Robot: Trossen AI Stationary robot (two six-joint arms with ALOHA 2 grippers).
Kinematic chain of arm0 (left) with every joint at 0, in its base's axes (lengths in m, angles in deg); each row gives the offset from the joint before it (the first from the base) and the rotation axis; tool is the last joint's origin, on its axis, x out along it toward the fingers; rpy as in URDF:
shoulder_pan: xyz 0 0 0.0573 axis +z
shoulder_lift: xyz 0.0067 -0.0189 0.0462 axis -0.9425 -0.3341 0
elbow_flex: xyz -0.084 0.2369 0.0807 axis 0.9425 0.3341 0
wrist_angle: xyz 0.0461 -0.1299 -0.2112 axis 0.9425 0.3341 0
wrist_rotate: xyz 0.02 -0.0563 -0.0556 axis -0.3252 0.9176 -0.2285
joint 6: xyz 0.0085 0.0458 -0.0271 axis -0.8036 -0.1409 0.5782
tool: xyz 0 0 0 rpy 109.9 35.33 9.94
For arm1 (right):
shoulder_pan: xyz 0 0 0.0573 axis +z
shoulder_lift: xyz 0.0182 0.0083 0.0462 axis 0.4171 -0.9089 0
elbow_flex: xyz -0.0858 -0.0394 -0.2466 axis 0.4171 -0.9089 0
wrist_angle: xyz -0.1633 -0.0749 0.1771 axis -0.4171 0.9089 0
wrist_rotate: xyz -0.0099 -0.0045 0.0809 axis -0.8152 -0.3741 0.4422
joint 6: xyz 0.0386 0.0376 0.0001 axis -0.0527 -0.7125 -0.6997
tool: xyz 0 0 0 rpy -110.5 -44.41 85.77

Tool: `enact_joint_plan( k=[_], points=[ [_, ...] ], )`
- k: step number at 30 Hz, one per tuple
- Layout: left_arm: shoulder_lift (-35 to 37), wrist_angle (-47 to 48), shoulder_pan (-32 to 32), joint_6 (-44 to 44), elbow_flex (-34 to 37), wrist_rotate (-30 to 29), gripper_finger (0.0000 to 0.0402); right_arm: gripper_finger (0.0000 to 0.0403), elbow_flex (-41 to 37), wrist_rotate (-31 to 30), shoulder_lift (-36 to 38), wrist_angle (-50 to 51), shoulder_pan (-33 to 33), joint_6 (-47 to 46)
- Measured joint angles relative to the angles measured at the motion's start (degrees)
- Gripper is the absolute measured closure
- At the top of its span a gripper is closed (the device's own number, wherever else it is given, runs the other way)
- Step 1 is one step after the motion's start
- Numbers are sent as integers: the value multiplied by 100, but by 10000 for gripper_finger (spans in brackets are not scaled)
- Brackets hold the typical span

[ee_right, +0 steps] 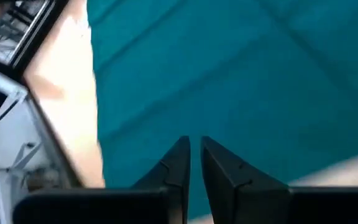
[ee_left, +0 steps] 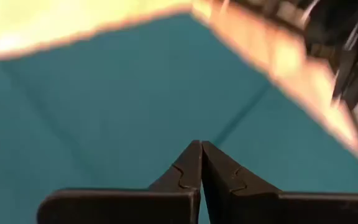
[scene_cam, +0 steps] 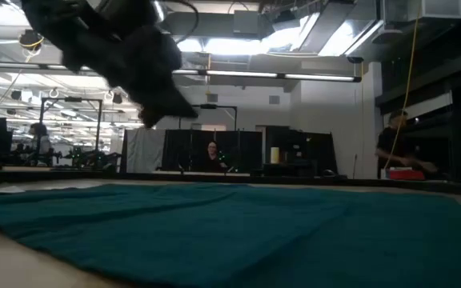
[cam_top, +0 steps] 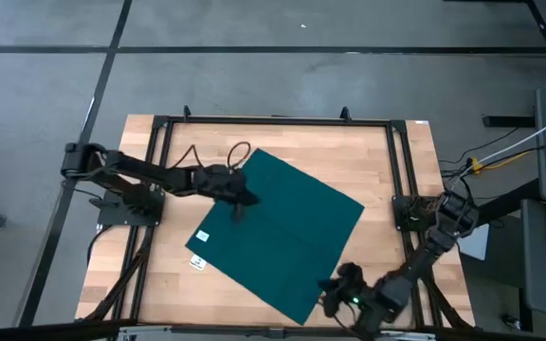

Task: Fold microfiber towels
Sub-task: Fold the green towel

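Note:
The dark teal towel (cam_top: pixel 278 237) lies spread flat on the wooden table, turned cornerwise, with a small white label (cam_top: pixel 202 236) near its left corner. It also shows in the low view (scene_cam: pixel 238 232). My left gripper (cam_top: pixel 242 196) is shut and hovers over the towel's far left part; the left wrist view shows its fingertips (ee_left: pixel 198 147) together above the cloth (ee_left: pixel 104 112). My right gripper (cam_top: pixel 335 287) hangs by the towel's near right edge, its fingers almost together (ee_right: pixel 195 142) with nothing between them, over the cloth (ee_right: pixel 229 74).
A black metal frame (cam_top: pixel 273 120) runs around the table. A small white tag (cam_top: pixel 197 262) lies on the bare wood by the towel's left corner. Cables (cam_top: pixel 240 152) loop near the left arm. People (scene_cam: pixel 212 156) are in the room beyond the table.

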Motion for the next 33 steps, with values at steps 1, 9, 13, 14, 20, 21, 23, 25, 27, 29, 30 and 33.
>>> enact_joint_plan(
  k=[1, 9, 13, 14, 20, 21, 23, 25, 27, 29, 30, 33],
  points=[
    [91, 276, -114, -50, 6, -108, 399, 360, 1, -1, 1, -26, -122, 127],
    [969, 1805, -696, -188, -171, -1288, 399, 360, 3, 347, -33, -1589, -634, 1613],
    [1404, 2387, -684, -350, -312, -1865, 399, 360, 4, 1141, -324, -2109, -566, 1912],
    [1510, 2519, -663, -402, -380, -1960, 399, 360, 0, 1233, -395, -2070, -524, 1810],
    [1969, 3346, -627, -627, -640, -2261, 399, 360, 11, 1548, -774, -2139, -535, 1518],
    [2036, 3433, -629, -631, -694, -2303, 399, 360, 19, 1547, -804, -2137, -575, 1532],
    [2149, 3681, -626, -632, -743, -2370, 399, 360, 22, 1558, -835, -2135, -678, 1630],
    [2220, 3922, -624, -631, -779, -2380, 400, 360, 23, 1683, -845, -2063, -775, 1732],
    [2322, 4096, -627, -632, -867, -2380, 399, 360, -26, 1776, -877, -2028, -818, 1726],
    [2389, 4328, -627, -633, -931, -2381, 399, 360, -132, 1826, -855, -1962, -778, 1533],
    [2403, 4432, -627, -634, -947, -2381, 399, 360, -188, 1822, -843, -1921, -745, 1401],
    [2457, 4645, -627, -629, -967, -2359, 400, 360, -248, 1798, -763, -1763, -661, 985]
  ],
)
